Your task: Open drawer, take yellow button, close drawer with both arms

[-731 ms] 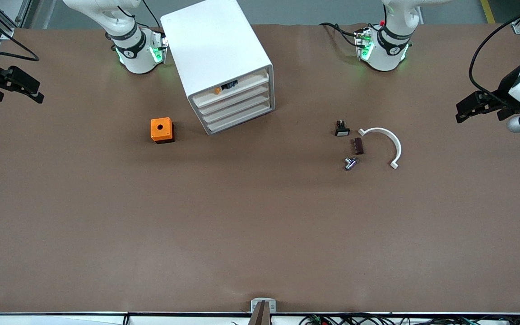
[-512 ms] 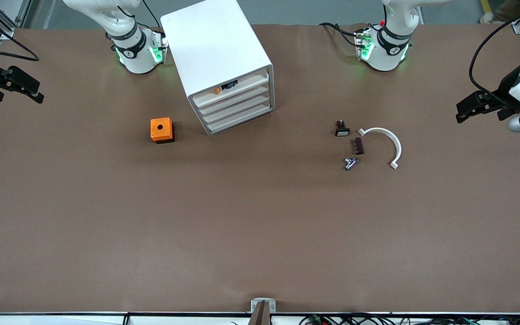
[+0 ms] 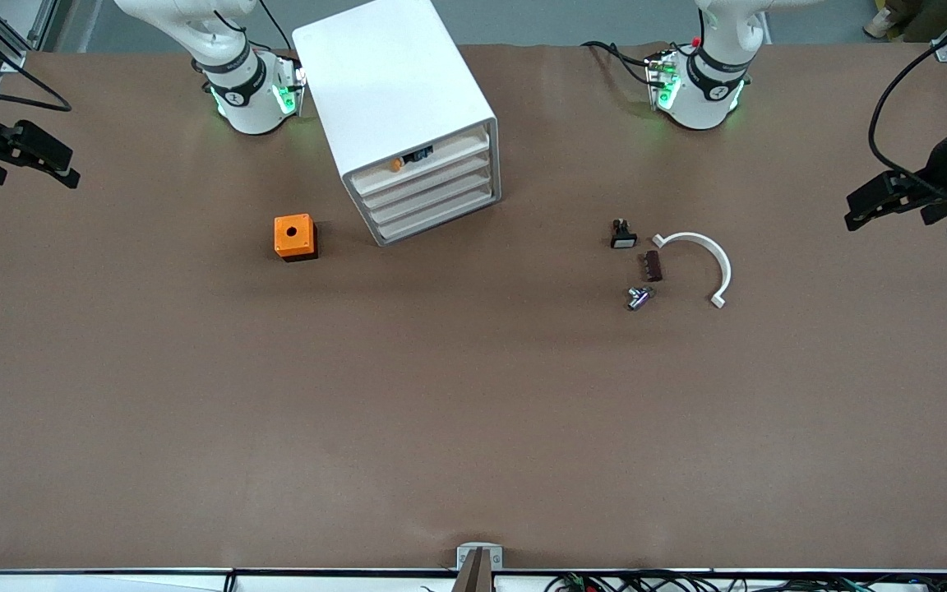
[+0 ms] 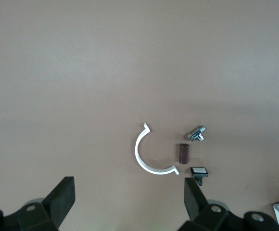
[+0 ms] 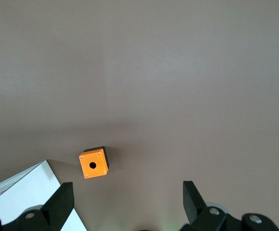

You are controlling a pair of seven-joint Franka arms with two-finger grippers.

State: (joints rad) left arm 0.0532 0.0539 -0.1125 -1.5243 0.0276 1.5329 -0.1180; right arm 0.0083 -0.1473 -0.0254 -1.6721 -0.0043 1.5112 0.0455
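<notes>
The white cabinet (image 3: 395, 82) stands near the right arm's base. Its top drawer (image 3: 449, 152) sits level with the three drawers below it. The button (image 3: 396, 165), with an orange cap and a dark body, shows in that drawer. My left gripper (image 3: 858, 205) is open and empty, up over the left arm's end of the table; it is also open in the left wrist view (image 4: 129, 199). My right gripper (image 3: 71, 168) is open and empty over the right arm's end of the table, and open in the right wrist view (image 5: 126, 201).
An orange cube with a hole (image 3: 294, 237) sits beside the cabinet, also in the right wrist view (image 5: 93, 163). Toward the left arm's end lie a small black white-faced switch (image 3: 622, 236), a brown piece (image 3: 653, 265), a metal fitting (image 3: 638, 297) and a white curved clip (image 3: 708, 259).
My left gripper has drifted a little farther toward the left arm's end of the table. The right gripper, the cabinet and the loose parts have not moved.
</notes>
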